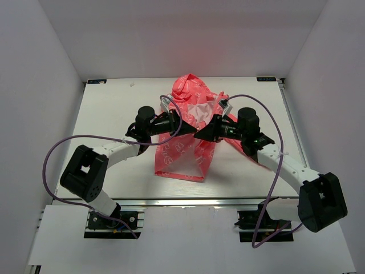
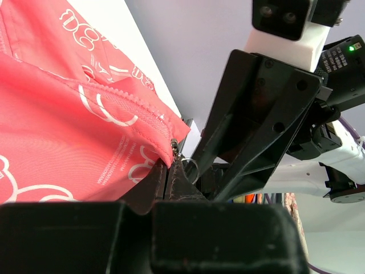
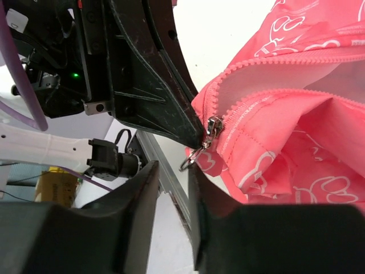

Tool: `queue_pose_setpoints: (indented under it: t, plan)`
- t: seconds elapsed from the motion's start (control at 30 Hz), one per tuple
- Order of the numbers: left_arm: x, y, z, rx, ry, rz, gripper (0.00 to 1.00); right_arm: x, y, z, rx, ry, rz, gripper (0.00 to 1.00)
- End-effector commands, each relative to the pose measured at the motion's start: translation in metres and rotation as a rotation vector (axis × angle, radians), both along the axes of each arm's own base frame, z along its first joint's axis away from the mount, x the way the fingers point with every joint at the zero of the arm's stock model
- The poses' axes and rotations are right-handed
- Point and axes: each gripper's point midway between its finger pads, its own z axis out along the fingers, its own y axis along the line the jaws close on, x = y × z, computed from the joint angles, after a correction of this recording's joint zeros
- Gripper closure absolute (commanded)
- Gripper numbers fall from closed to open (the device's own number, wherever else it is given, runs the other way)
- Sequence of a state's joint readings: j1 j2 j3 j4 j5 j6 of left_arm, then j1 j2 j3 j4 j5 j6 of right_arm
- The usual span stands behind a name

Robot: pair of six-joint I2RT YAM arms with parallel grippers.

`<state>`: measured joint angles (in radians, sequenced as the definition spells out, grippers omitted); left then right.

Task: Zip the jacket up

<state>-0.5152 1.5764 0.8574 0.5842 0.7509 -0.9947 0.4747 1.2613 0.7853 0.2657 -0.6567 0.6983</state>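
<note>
Bright, even overhead light washes the white table (image 1: 114, 108) nearly to glare, and shadows are soft. Both wrist views blur the near fingers (image 2: 68, 240), while the jacket (image 3: 285, 114) stays sharp.

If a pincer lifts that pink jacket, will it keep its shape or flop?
Probably flops: the jacket bunches and sags in folds. Likely light: a small pinch by the left pincer holds its edge up.
</note>
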Motion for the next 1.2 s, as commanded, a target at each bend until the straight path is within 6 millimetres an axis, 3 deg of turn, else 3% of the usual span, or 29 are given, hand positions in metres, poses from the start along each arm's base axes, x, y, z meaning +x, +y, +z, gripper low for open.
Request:
queue_pose_setpoints:
  t: [0.0,0.2,0.37,0.53,0.6,0.67,0.93,1.17]
  plan:
    - [-0.006,-0.002,0.017,-0.026,-0.061,-0.018,1.0,0.001,0.001,0.023,0.037,-0.081,-0.006,0.69]
    - [-0.012,-0.004,0.021,-0.027,-0.082,-0.046,1.0,0.008,0.001,0.019,0.02,-0.058,-0.042,0.79]
    - [-0.018,-0.005,0.026,-0.007,-0.123,-0.063,1.0,0.015,0.001,0.019,0.012,-0.045,-0.065,0.73]
    - [-0.019,-0.003,0.027,0.008,-0.133,-0.051,1.0,0.016,0.0,0.022,0.01,-0.043,-0.076,0.72]
    - [-0.019,-0.003,0.027,0.008,-0.134,-0.051,1.0,0.018,-0.001,0.02,0.002,-0.04,-0.087,0.92]
    - [-0.02,-0.003,0.026,0.007,-0.136,-0.052,1.0,0.018,-0.002,0.018,-0.005,-0.029,-0.091,0.99]
    - [-0.019,-0.003,0.025,0.014,-0.134,-0.051,1.0,0.016,-0.005,0.013,-0.028,-0.032,-0.098,1.0]
    - [-0.016,-0.001,0.017,0.062,-0.137,-0.043,1.0,0.014,-0.011,0.027,-0.027,-0.093,-0.117,1.0]
